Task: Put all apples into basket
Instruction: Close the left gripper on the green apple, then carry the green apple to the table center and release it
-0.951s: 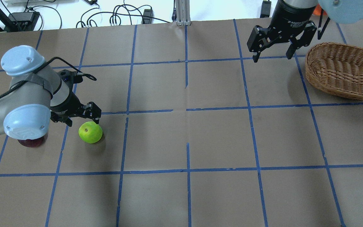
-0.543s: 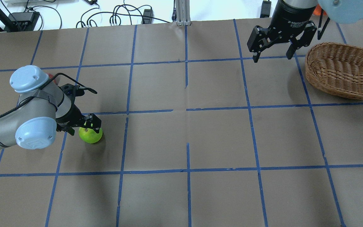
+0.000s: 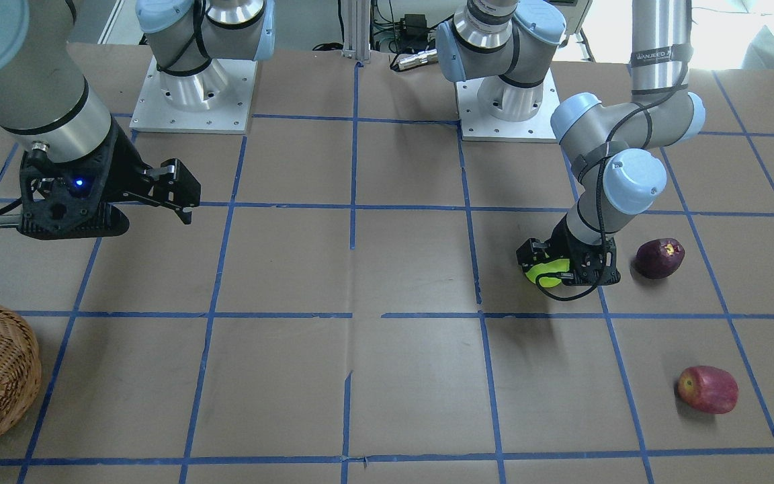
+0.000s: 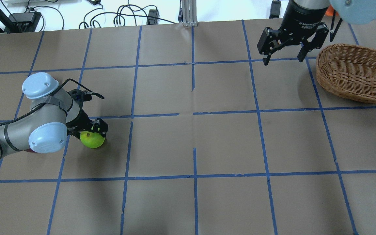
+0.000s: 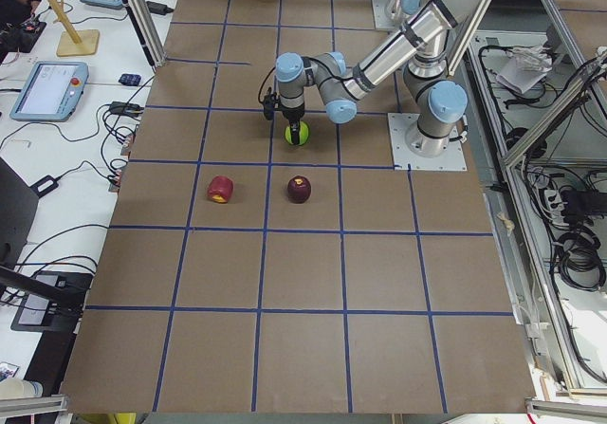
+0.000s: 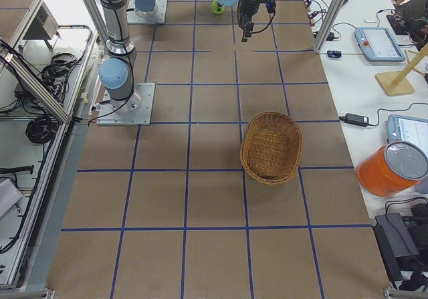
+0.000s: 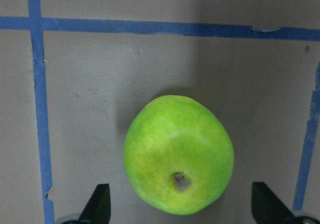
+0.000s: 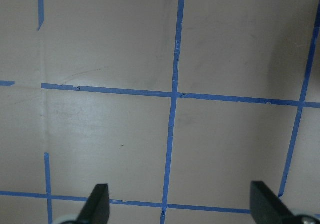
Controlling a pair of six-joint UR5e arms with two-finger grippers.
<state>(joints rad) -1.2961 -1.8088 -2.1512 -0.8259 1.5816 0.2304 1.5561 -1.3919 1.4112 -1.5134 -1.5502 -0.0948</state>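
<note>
Three apples, one basket, two arms. Lime-green apple (image 4: 92,140): smooth, round, stem pit up, resting on the table (image 4: 227,143). Maroon apple (image 3: 659,258): dark, glossy, yellowish at one end, just beside the green one on the robot's left. Red apple (image 3: 708,389): pink-streaked, lying on its side, apart from both and nearer the operators' edge. All three outside the basket (image 4: 351,70), a light brown oval bowl of woven wicker at the robot's far right, well apart from the fruit. Brown paper over the table, crossed by a grid of blue tape (image 4: 194,176). Left arm folded at the elbow, wrist turned straight down, left end effector (image 4: 89,131) low over the green apple, fingers spread to either side with a gap at each, so released and gripping nothing. Right end effector (image 4: 283,60) pointing down above bare paper just beside the basket, likewise spread wide and empty.
</note>
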